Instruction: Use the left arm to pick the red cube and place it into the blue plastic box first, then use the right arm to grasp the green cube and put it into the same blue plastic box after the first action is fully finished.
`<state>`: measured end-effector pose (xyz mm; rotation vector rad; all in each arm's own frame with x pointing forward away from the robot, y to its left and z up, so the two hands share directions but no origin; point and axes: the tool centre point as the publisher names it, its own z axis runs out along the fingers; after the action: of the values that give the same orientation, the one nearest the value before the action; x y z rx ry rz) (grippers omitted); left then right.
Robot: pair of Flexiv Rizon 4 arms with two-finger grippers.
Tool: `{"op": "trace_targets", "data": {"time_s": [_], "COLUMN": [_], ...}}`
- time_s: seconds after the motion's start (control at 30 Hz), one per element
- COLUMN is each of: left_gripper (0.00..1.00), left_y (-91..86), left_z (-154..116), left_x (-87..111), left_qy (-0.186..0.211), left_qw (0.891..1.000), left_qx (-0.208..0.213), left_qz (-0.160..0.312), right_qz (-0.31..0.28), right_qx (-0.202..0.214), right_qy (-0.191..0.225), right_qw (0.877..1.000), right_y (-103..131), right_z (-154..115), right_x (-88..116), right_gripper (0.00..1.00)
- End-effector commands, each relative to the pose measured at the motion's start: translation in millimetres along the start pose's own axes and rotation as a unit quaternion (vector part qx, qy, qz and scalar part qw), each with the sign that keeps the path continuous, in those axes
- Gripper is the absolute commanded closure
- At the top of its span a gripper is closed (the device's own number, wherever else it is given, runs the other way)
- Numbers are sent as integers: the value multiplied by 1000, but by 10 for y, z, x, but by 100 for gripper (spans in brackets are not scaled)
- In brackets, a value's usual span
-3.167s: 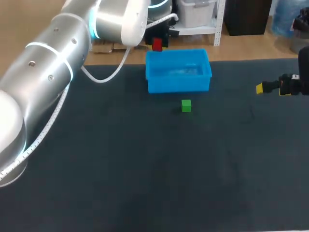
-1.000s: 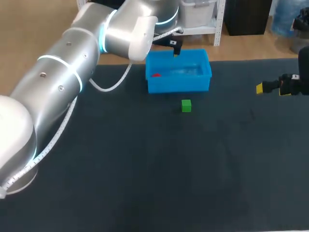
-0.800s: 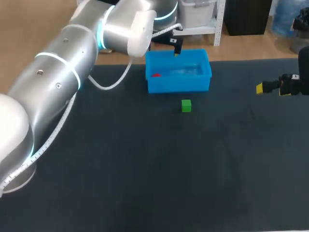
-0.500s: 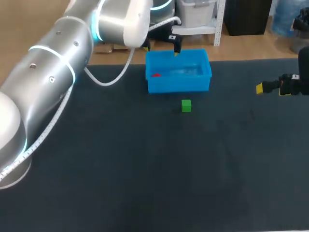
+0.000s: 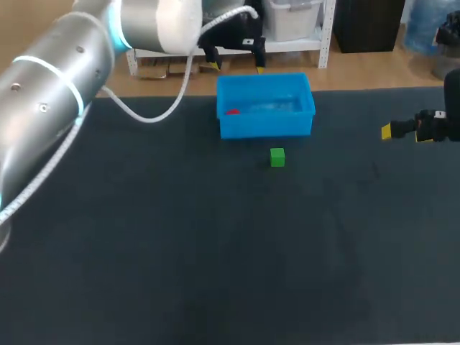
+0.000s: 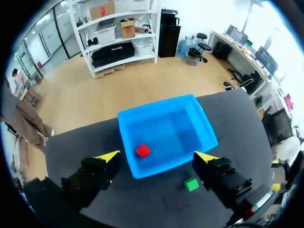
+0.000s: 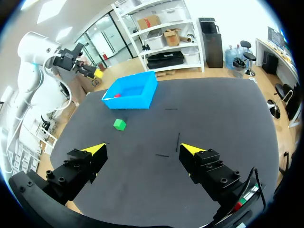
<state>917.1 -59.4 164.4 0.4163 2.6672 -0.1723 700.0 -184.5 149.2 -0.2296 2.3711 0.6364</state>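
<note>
Presently, red cube (image 6: 142,150): on the floor of the blue plastic box (image 6: 178,130); plain in the left wrist view, a sliver in the head view.
Left gripper (image 6: 157,156): fingers apart, empty, over the box.
Green cube (image 5: 277,157): on the table, just before the box.
Right gripper (image 7: 143,150): fingers apart, empty; the spread shows best in its wrist view.

A robotics lab: my left arm (image 5: 65,79) and right arm (image 5: 451,108) at a dark table (image 5: 215,251).
</note>
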Motion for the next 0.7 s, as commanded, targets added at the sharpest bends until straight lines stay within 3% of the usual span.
{"op": "trace_targets", "data": {"time_s": [0.03,0.7], "left_gripper": [0,0], "left_y": [52,24], "left_z": [-146,-335], "left_x": [305,686], "left_qy": [-58,-93], "left_qw": [998,994], "left_qx": [18,59], "left_qz": [4,20], "right_qz": [0,0], "right_qx": [0,0], "right_qy": [1,1], "right_qw": [1000,1000], "right_y": [-4,-4], "right_z": [-2,-2], "right_x": [-2,-2], "right_gripper": [0,0]}}
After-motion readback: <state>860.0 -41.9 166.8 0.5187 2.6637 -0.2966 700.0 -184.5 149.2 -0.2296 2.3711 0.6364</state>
